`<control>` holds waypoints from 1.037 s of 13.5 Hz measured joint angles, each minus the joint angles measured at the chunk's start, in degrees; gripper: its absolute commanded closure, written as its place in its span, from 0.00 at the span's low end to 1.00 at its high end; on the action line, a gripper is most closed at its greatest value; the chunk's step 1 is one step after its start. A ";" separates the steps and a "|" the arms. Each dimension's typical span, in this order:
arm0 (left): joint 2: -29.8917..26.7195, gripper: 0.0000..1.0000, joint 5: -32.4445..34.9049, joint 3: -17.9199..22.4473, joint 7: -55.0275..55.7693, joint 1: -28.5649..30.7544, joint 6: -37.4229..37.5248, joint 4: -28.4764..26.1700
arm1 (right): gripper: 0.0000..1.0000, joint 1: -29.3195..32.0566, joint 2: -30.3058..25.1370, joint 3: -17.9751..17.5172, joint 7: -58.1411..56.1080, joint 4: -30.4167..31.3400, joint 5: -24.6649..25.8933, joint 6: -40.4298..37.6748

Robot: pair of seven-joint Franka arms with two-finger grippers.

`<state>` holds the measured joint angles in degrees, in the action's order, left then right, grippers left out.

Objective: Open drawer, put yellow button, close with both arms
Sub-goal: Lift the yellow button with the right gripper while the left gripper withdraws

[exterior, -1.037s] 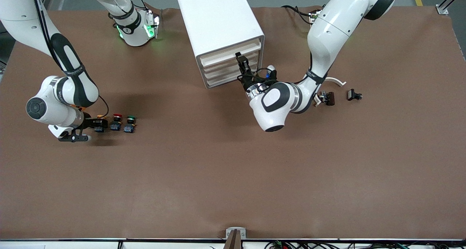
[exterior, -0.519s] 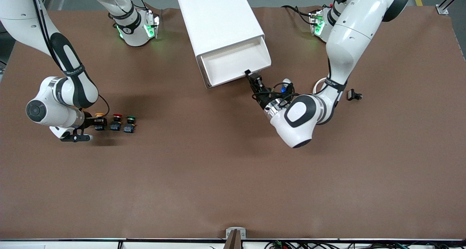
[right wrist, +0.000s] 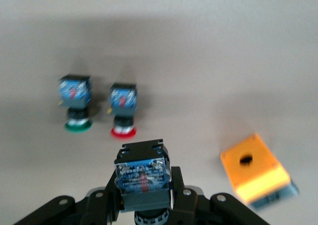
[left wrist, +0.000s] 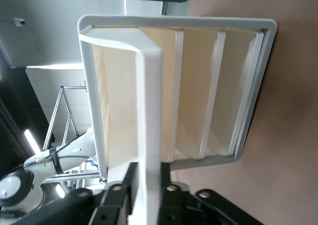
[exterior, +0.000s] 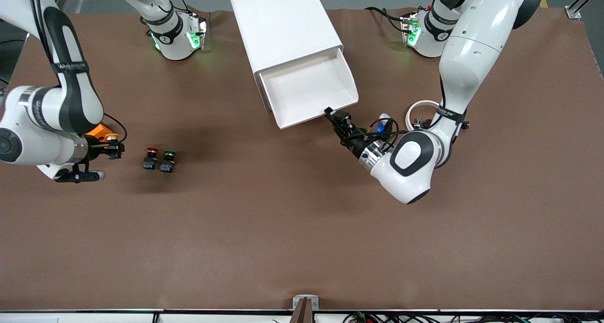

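The drawer [exterior: 306, 89], the top one of the white cabinet [exterior: 283, 25], is pulled far out and shows a bare white inside. My left gripper [exterior: 330, 112] is shut on the drawer's front wall near its middle. In the left wrist view the front wall [left wrist: 149, 111] runs between the jaws of my left gripper [left wrist: 147, 175]. My right gripper [exterior: 114, 149] is shut on the yellow button [exterior: 113, 143] and holds it well above the table, beside the red button [exterior: 151, 157]. In the right wrist view my right gripper [right wrist: 142, 187] clamps the button's blue-and-black body [right wrist: 142, 175].
The red button [right wrist: 122, 108] and the green button [exterior: 168, 158] [right wrist: 75, 103] stand side by side on the brown table. An orange box [exterior: 96, 130] [right wrist: 256, 175] lies beside my right gripper. A white ring [exterior: 422, 108] lies by the left arm. The three lower drawers [left wrist: 218, 86] are shut.
My left gripper has pulled the drawer out toward the front camera. My right gripper has lifted the yellow button out of the row, toward the right arm's end.
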<state>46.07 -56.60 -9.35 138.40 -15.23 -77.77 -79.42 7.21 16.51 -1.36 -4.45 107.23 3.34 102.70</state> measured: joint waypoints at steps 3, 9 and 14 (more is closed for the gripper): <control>0.00 0.00 -0.31 0.03 0.13 0.51 -0.27 2.44 | 0.70 -4.64 -2.78 -0.24 9.39 -5.34 -0.06 -12.04; -0.10 0.00 -0.31 1.76 -3.92 3.44 -0.26 9.95 | 0.72 -18.06 -6.01 -0.58 39.41 -14.61 -8.02 -28.16; -1.39 0.00 1.32 3.97 -18.41 9.86 0.05 11.61 | 0.74 -30.01 -6.14 -0.76 69.41 -20.54 -19.23 -30.09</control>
<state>44.68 -55.28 -5.38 120.00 -5.37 -77.71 -67.82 -22.80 10.37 -2.13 64.96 86.69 -15.89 72.60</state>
